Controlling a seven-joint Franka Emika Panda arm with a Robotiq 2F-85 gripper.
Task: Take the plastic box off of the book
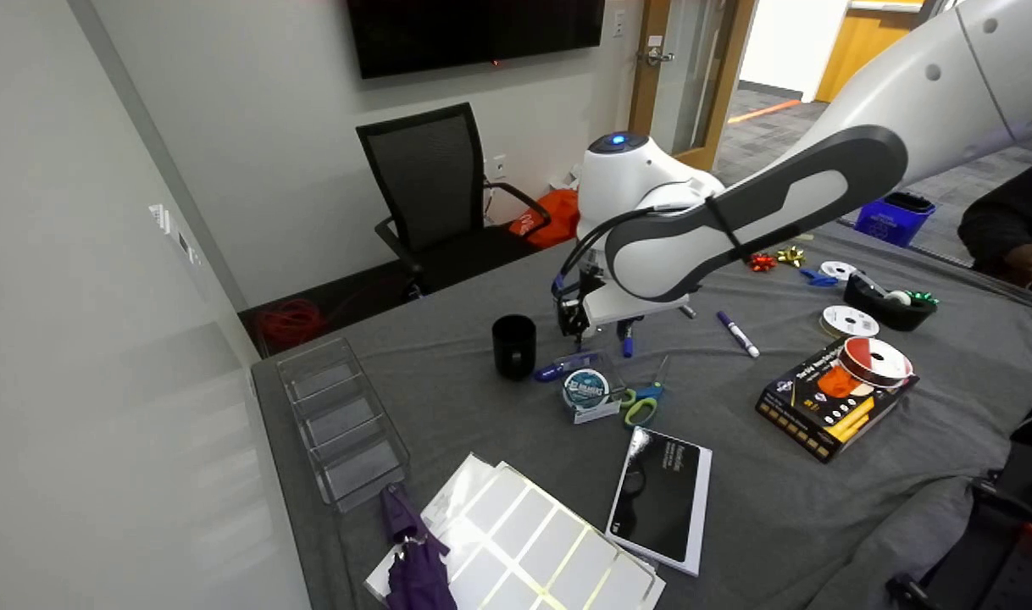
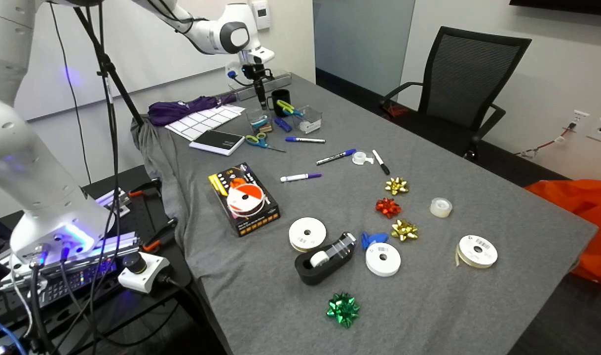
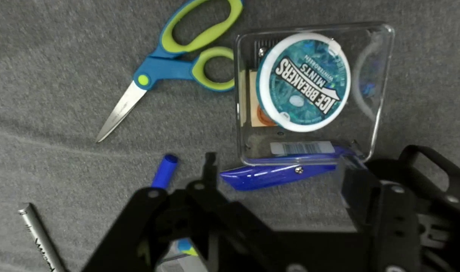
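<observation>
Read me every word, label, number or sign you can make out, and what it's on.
"ICE BREAKERS": mint container lid.
"MINTS": the same.
"WINTERGREEN": the same, smaller.
Too small or blurred to read: print on the book, orange-panelled box, ribbon spools, markers, blue bin, and barcode label on the clear plastic box.

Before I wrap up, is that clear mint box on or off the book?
Off: in both exterior views, the clear box stands apart from the book.

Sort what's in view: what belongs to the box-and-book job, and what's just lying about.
For the job:
black-covered book
clear plastic box, off the book, holding a mint tub
claw, open

Just lying about, among others:
black mug
green-handled scissors
gridded white sheets
tape dispenser
red bow
</observation>
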